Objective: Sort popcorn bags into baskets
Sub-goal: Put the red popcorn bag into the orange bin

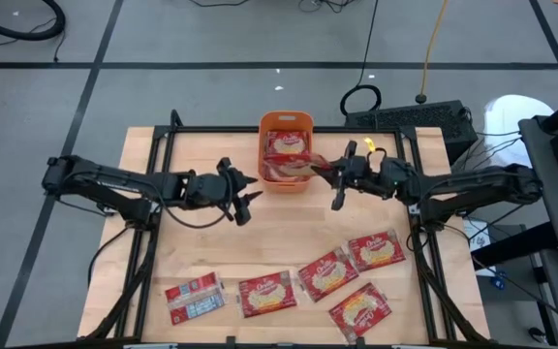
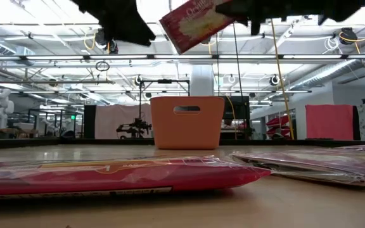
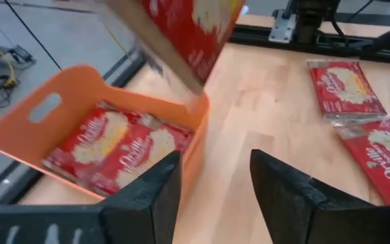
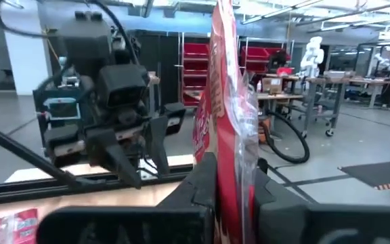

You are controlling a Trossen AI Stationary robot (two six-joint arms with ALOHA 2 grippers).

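An orange basket (image 1: pixel 286 121) stands at the far middle of the table, with red popcorn bags (image 3: pixel 117 146) lying flat inside it. My right gripper (image 1: pixel 329 176) is just right of the basket's near end, shut on one more red bag (image 1: pixel 294 167) that hovers over the basket. My left gripper (image 1: pixel 245 199) hangs open to the basket's near left, touching nothing; its own view shows the fingers (image 3: pixel 147 196) apart beside the basket wall (image 3: pixel 195 156). Several other bags (image 1: pixel 325 274) lie flat on the near half of the table. My right gripper pinches the red bag between its two fingers by one end (image 4: pixel 227 159), coming level from the table's right. The bag stands edge-on between the fingers. It is lifted clear and tilted (image 2: pixel 195 22), reaching out over the basket's near end.
A row of bags lies along the near edge, from the grey-blue-faced one (image 1: pixel 194 296) at the left to the bags at the right (image 1: pixel 359 312). A dark metal frame (image 1: pixel 153 174) borders the table. Bare wood (image 1: pixel 289 228) lies between the basket and that row.
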